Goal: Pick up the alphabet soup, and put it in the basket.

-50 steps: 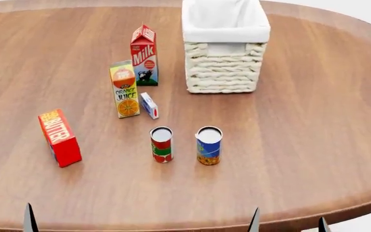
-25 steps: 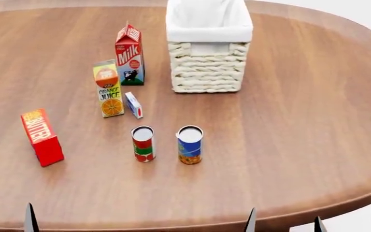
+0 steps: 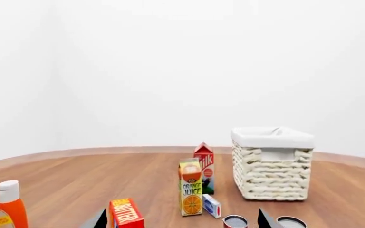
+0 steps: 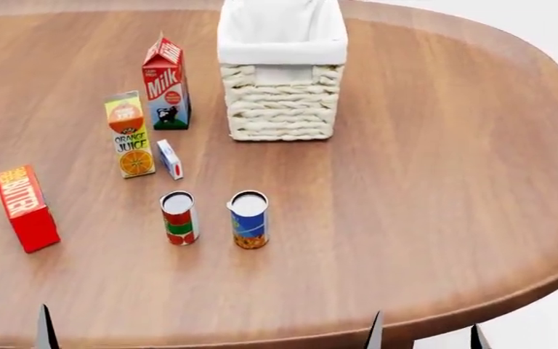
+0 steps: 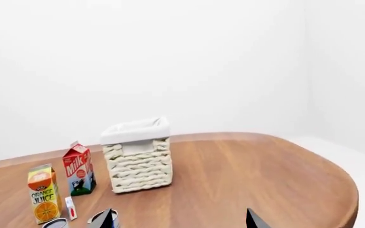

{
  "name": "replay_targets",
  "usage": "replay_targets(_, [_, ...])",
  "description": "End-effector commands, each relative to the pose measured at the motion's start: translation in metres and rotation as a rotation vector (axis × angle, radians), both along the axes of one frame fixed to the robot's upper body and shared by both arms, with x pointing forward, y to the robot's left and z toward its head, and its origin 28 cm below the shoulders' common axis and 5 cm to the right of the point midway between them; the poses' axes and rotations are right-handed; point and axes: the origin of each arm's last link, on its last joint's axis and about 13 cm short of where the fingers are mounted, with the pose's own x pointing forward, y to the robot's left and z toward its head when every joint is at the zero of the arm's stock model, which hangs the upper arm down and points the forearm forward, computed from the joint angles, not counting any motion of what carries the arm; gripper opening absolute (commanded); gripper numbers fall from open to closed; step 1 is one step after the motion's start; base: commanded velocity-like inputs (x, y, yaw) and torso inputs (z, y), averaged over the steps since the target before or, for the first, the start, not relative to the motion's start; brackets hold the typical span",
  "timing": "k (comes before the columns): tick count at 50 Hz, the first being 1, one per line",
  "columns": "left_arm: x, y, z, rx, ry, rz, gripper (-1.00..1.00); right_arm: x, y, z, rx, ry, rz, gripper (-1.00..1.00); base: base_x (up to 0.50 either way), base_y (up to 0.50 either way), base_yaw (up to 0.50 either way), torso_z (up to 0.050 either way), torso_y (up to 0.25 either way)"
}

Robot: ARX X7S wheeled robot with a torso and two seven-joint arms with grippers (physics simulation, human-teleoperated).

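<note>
Head view is showing only dark finger tips poking up at the near edge: left hand (image 4: 44,331) w/ one tip visible, right hand (image 4: 423,333) w/ two tips spread well apart. Neither hand is holding anything; left wrist view is showing its two tips apart too, so both are sitting open. Both are hanging short of the tabletop (image 4: 434,182), well clear of every item. Nearest to them, the alphabet soup (image 4: 248,219) is standing upright, just beside the red-and-green can (image 4: 178,218). Farther back, the orange juice carton (image 4: 130,134), a small white box (image 4: 169,159) & the milk carton (image 4: 166,83) are standing. The butter box (image 4: 27,207) is sitting off toward the left. The basket (image 4: 281,105) is standing beyond the soup, near the far edge.
</note>
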Motion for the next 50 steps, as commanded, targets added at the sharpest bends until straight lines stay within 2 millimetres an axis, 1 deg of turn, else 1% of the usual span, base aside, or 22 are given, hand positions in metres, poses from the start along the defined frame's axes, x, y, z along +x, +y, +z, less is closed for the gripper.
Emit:
replay_targets(1, [-0.0001, 0.0004, 0.0003, 0.001, -0.002, 0.002, 1.00, 0.0000, 0.0016, -0.0002, -0.010, -0.013, 0.005, 1.00, 0.25, -0.07, 0.00, 0.000, 0.000])
replay_targets(27, [-0.0007, 0.0009, 0.0005, -0.003, -0.010, 0.002, 1.00, -0.0033, 0.0052, 0.0003, -0.010, -0.031, 0.047, 1.00, 0.32, -0.07, 0.00, 0.000, 0.000])
replay_targets(50, [-0.0026, -0.0005, 0.0039, -0.006, -0.022, 0.004, 1.00, -0.0048, 0.0037, 0.0033, 0.016, -0.062, 0.062, 1.00, 0.07, -0.03, 0.00, 0.000, 0.000])
